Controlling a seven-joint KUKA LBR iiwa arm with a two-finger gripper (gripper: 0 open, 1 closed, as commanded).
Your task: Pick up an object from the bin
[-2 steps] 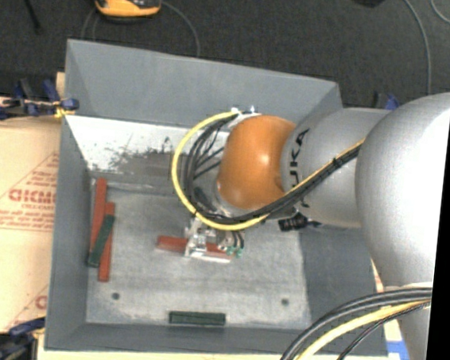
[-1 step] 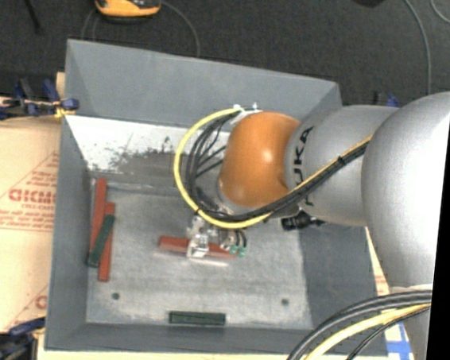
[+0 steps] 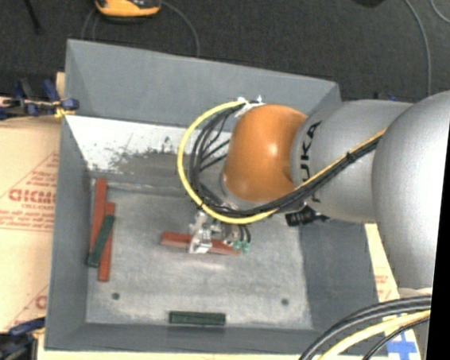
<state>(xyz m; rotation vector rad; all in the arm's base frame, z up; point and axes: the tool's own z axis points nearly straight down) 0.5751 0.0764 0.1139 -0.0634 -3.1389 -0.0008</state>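
The arm point(image 3: 396, 153) is cased in smooth, rounded silver-grey shells, thick and tubular. Its wrist is capped by a glossy, dome-shaped orange cover point(image 3: 264, 151). Black KUKA lettering point(image 3: 307, 148) is printed on the grey ring beside the cover. A yellow cable point(image 3: 185, 151) is looped round the cover together with several black cables point(image 3: 206, 145), and a yellow-and-black pair is run across the silver shell. A small black fitting point(image 3: 301, 217) is seen under the wrist.
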